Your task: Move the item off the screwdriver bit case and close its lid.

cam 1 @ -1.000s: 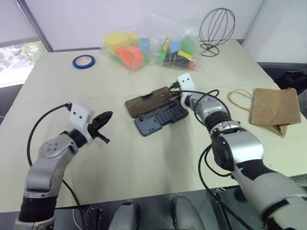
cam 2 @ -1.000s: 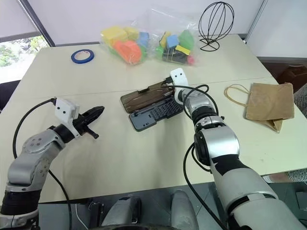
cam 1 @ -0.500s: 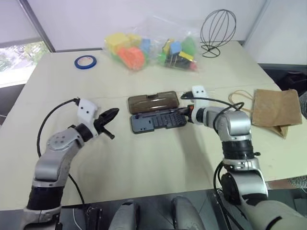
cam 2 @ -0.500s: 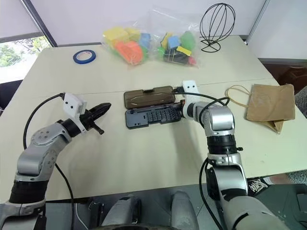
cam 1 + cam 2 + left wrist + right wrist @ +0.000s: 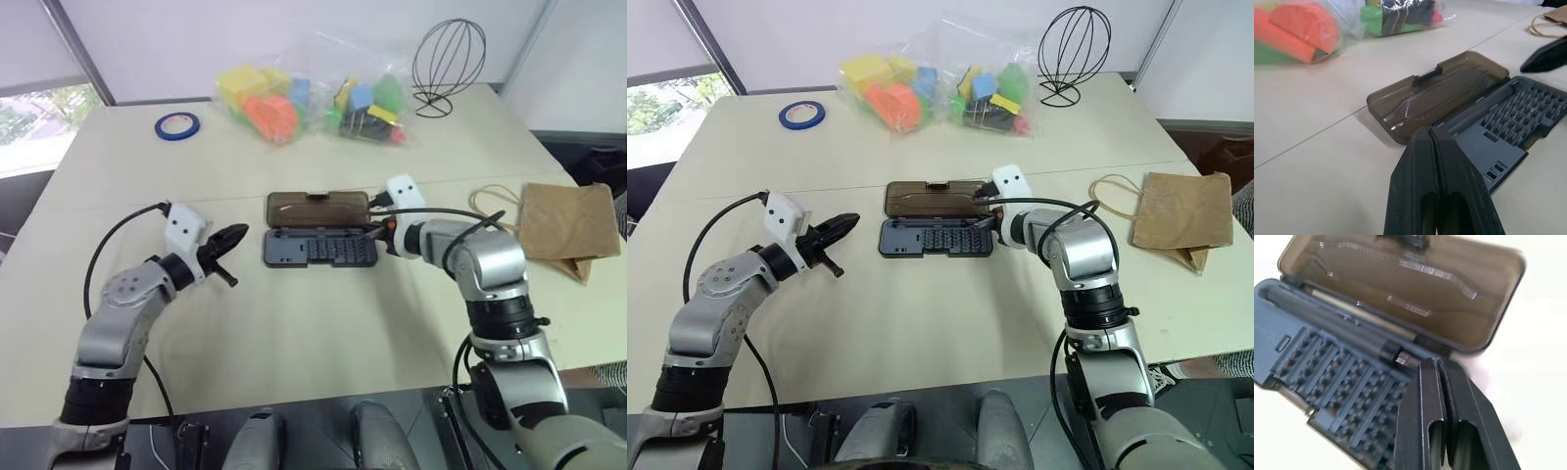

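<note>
One case (image 5: 320, 248), beside right gripper (image 5: 375, 235)

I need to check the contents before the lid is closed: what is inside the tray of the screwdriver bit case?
The tray holds rows of small dark bits and a long dark driver handle along the hinge side. The right gripper covers one corner of the tray.

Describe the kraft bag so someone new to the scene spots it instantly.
Start at the beige table and go to its right edge, past the right gripper and the open screwdriver bit case. The paper bag lies flat there: plain brown with looped cord handles, unlike the clear bags of colourful toys.
</note>
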Available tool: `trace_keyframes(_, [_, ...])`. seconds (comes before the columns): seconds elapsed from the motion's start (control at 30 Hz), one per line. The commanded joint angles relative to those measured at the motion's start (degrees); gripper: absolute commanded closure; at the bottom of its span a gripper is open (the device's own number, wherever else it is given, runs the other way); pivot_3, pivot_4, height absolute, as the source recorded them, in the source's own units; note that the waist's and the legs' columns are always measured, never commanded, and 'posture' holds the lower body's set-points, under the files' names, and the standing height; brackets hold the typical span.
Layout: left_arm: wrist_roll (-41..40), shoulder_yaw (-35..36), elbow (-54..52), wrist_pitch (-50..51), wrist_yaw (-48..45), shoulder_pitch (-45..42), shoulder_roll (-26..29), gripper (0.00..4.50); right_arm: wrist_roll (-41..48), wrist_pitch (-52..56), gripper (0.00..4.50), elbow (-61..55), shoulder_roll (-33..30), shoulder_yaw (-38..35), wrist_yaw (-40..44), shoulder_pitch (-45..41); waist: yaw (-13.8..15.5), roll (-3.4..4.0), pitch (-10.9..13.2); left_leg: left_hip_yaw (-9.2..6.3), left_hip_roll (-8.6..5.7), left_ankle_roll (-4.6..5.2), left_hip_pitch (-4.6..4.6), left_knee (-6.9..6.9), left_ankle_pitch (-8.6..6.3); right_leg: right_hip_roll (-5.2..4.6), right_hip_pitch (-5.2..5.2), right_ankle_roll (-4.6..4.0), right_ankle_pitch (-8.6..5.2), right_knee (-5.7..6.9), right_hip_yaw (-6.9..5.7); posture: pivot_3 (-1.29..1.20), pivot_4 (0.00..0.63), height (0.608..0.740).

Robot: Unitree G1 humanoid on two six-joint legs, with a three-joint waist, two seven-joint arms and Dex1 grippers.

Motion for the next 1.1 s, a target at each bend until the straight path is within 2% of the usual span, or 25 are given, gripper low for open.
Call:
trace_keyframes(0.03, [0.00,0.93,-1.63,-0.96,0.03,0.02,0.23,4.50,-0.17,-5.99,4.46,-0.56,-1.85,0.36,2.18,-2.79,0.00,0.00,0.00,0.00,0.00,0.00,0.00,0.00,0.00,0.00,0.00,0.00,0.00,0.00,0.00,0.00,0.150,0.740])
trace_keyframes(0.2, [0.07,0.66,-1.40,-0.98,0.04,-0.11,0.01,4.50,-2.32,-17.40,4.46,8.84,-2.69,1.53,4.46,-6.85,-0.09,-0.01,0.00,0.01,0.01,0.00,0.00,0.00,0.00,0.00,0.00,0.00,0.00,-0.01,-0.01,0.00,0.150,0.740])
trace_keyframes(0.23, [0.09,0.62,-1.25,-0.99,-0.01,-0.25,0.01,4.50,-3.14,-20.27,3.91,12.76,-2.33,1.71,4.39,-8.42,-0.06,-0.01,0.00,0.01,0.01,0.00,0.00,0.00,0.00,0.00,0.00,0.00,0.00,-0.01,0.00,0.00,0.150,0.740])
trace_keyframes(0.3, [0.16,0.56,-1.02,-1.06,-0.13,-0.48,0.03,4.50,-4.50,-24.92,3.14,19.61,-1.57,2.10,4.56,-11.22,-0.07,-0.01,0.01,0.02,0.01,0.00,0.00,0.01,0.00,0.00,0.00,0.00,0.00,-0.02,0.00,0.00,0.150,0.740])
trace_keyframes(0.5, [0.36,0.46,-0.80,-1.18,-0.22,-0.74,0.02,4.50,-7.31,-37.16,0.03,41.42,2.31,2.34,5.45,-19.98,-0.25,-0.01,0.01,0.02,0.01,-0.01,0.00,-0.02,0.00,0.00,0.00,0.00,0.00,-0.05,-0.01,0.00,0.150,0.740])
trace_keyframes(0.6, [0.42,0.49,-0.92,-1.09,-0.09,-0.67,-0.02,4.50,-8.41,-41.56,0.03,53.34,4.21,1.36,3.71,-23.69,-0.50,-0.01,0.01,0.01,0.01,-0.01,0.00,-0.04,0.01,0.00,0.00,0.00,0.00,-0.07,-0.01,0.00,0.150,0.740])
trace_keyframes(0.73, [0.32,0.79,-1.75,-0.71,0.14,-0.12,0.21,4.50,-9.99,-45.84,0.03,63.80,5.69,1.03,1.79,-26.38,-0.69,-0.01,0.01,0.00,0.01,-0.03,-0.02,-0.04,0.02,0.00,0.00,0.00,0.00,-0.09,-0.01,0.00,0.150,0.740])
trace_keyframes(1.1, [0.27,1.55,-3.54,-0.26,1.12,1.42,0.43,4.50,-11.97,-48.78,0.03,73.78,6.76,-1.27,-0.11,-28.53,-1.58,0.00,0.01,-0.02,0.03,-0.04,-0.02,-0.07,0.02,0.01,0.00,0.00,0.00,-0.08,-0.01,0.00,0.150,0.740])
